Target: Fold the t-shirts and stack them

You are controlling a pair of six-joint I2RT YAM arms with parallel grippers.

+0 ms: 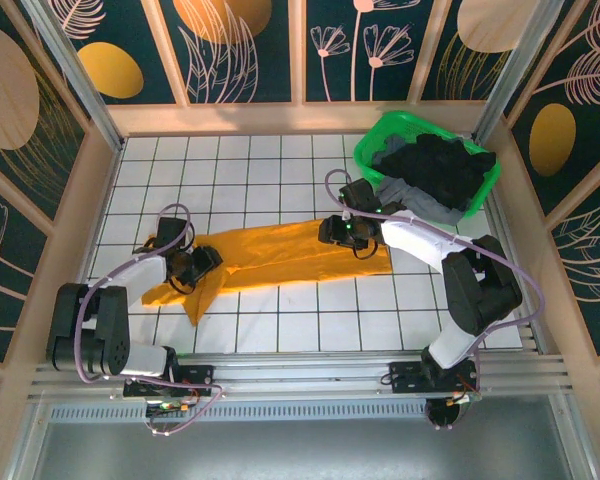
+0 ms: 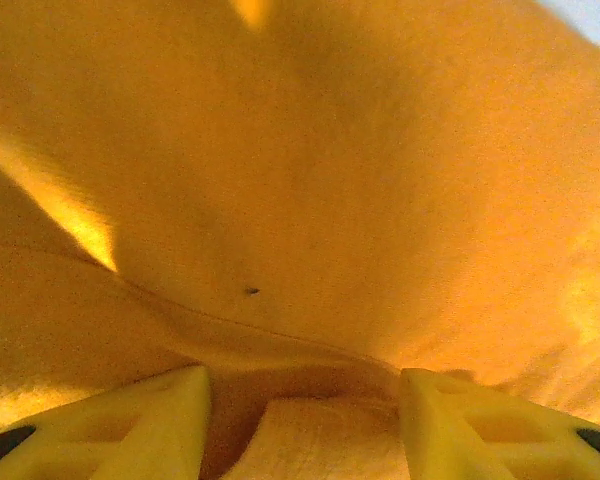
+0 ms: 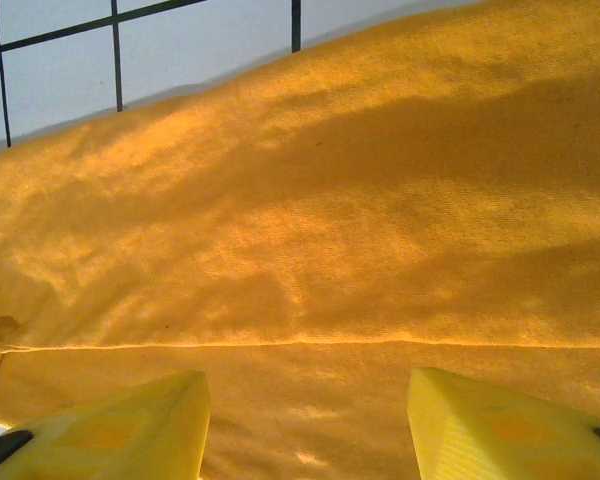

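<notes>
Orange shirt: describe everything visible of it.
The orange shirt is soft, mustard-coloured cloth, lying on the white gridded table as a long band running left to right. A flap trails toward the near edge at its left end. It is lightly creased, with a seam showing. The left hand and right hand are low over its ends, fingers apart.

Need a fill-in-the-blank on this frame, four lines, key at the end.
1. The t-shirt spread on the table is ___ in colour.
2. The dark shirts sit in a ___ basket.
3. The right gripper is at the shirt end nearer the ___.
4. The left gripper has its jaws ___.
Missing: orange; green; basket; open.
</notes>
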